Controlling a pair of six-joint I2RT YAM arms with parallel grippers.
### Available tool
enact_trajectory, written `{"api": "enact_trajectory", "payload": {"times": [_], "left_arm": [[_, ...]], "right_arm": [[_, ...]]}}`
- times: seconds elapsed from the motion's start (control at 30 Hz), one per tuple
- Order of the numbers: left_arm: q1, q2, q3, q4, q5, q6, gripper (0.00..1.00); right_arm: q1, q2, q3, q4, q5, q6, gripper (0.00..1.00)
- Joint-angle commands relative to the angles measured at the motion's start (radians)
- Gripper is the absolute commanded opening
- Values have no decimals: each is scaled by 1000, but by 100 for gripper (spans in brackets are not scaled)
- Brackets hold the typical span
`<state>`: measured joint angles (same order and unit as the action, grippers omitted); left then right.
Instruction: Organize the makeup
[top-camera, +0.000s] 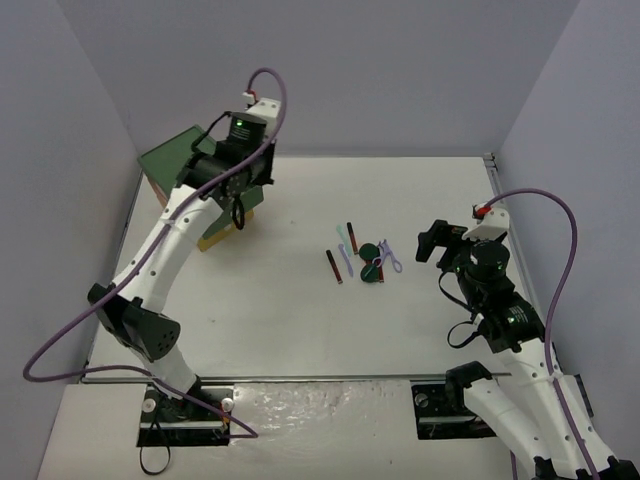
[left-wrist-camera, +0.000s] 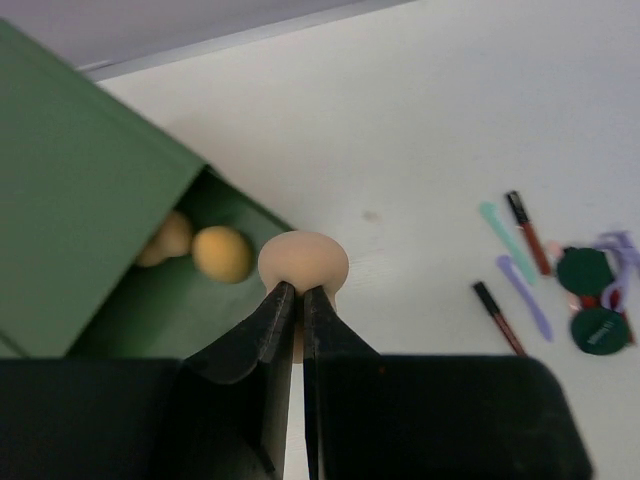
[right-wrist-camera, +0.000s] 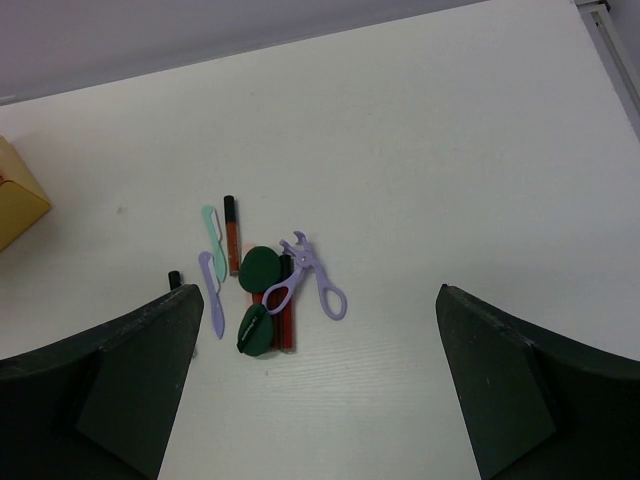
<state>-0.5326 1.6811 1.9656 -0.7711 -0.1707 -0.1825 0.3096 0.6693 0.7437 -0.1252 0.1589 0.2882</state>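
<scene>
Two tan egg-shaped foam sponges (left-wrist-camera: 221, 253) lie in the open drawer (left-wrist-camera: 150, 315) of the green box (left-wrist-camera: 70, 180); my left gripper (left-wrist-camera: 300, 292) clenches a third sponge (left-wrist-camera: 303, 262) at its mouth, which I judge needs releasing inside, while the right gripper (right-wrist-camera: 320, 315) hangs spread apart.

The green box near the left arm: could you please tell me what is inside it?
Two tan sponges lie inside the green box, partly under its top. A third sponge is pinched in the left gripper at the opening. Anything deeper is covered by the top.
</scene>
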Motion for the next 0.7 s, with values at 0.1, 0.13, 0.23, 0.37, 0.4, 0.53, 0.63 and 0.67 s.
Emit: {"api": "enact_trajectory", "payload": {"times": [0.1, 0.13, 0.23, 0.37, 0.4, 0.53, 0.63, 0.67], "left_arm": [[217, -64, -32, -60, 30, 179, 0], [224, -68, -46, -57, 27, 193, 0], [245, -81, -85, -42, 23, 219, 0], [258, -86, -116, -40, 18, 217, 2], [258, -87, -120, -40, 15, 216, 4], [260, -89, -119, -47, 0, 211, 16], [261, -89, -113, -50, -8, 208, 26], [261, -88, -110, -51, -15, 207, 28]], "right_arm": [[8, 36, 16, 59, -34, 3, 100], [8, 36, 16, 59, -35, 2, 100], [8, 35, 16, 59, -38, 0, 100], [8, 38, 14, 59, -41, 0, 100], [8, 39, 13, 58, -42, 0, 100], [8, 44, 14, 58, -44, 0, 100], [9, 48, 16, 59, -45, -1, 100], [9, 48, 15, 59, -46, -1, 100]]}}
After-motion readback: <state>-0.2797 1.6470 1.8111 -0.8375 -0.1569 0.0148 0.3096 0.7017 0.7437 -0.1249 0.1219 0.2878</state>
